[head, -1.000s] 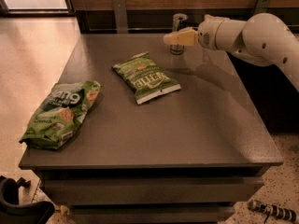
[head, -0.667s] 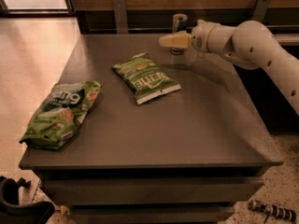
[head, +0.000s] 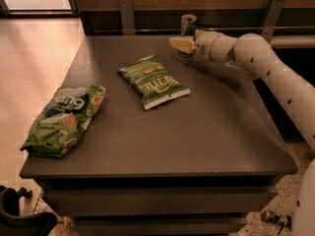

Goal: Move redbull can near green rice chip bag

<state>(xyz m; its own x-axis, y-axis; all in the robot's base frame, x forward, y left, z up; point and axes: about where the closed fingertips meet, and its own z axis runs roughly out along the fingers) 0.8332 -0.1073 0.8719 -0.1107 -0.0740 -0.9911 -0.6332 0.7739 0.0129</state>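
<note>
The redbull can (head: 188,22) stands upright at the far edge of the table, its shiny top and blue upper body showing. My gripper (head: 180,44), with pale yellow tips, sits right in front of the can's lower part and hides it; I cannot tell whether it touches the can. The white arm (head: 256,53) reaches in from the right. The green rice chip bag (head: 61,119) lies at the table's front left, far from the can.
A smaller olive-green "KETTLE" bag (head: 154,81) lies in the middle of the dark table (head: 197,132), between can and rice chip bag. A wooden wall with metal brackets (head: 126,14) runs behind the table. The tiled floor is at left.
My gripper has shifted a little to the left at the can's base. The can and both bags have not moved.
</note>
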